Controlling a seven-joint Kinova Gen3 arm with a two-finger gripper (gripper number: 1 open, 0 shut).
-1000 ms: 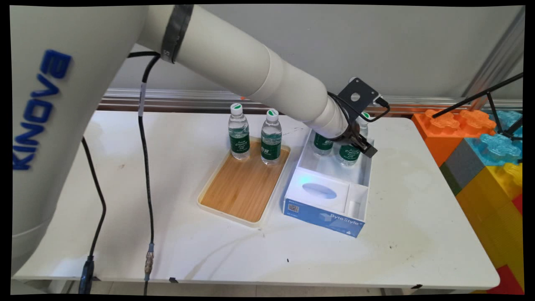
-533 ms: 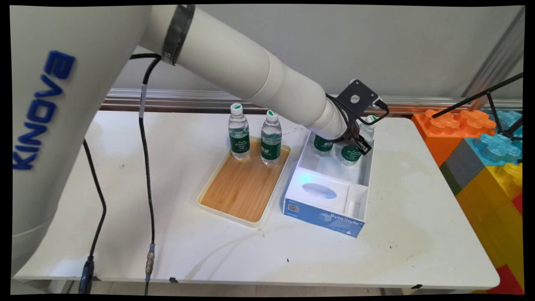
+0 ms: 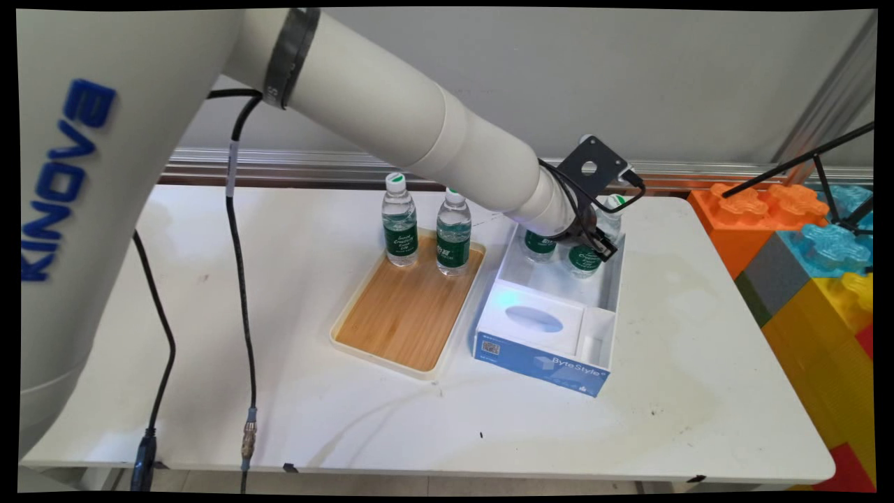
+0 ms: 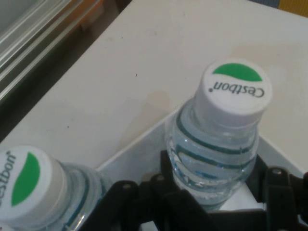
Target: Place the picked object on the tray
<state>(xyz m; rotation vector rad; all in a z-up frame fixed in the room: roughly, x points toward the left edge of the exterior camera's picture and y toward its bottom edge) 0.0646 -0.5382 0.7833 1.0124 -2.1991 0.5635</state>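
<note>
My gripper reaches into the far end of a white and blue ByteStyle box. It is shut on a clear water bottle with a green label and a white cap. In the hand view that bottle stands between the black links of the gripper, which press on both of its sides. A second bottle of the same kind stands in the box just to its left, and it shows at the lower left of the hand view.
A wooden tray lies left of the box, with two more water bottles upright at its far end. Large toy blocks and a black stand are past the table's right edge. Black cables hang at the left.
The gripper has moved a little up and to the left at the bottle in the box. The bottles on the tray have not moved.
</note>
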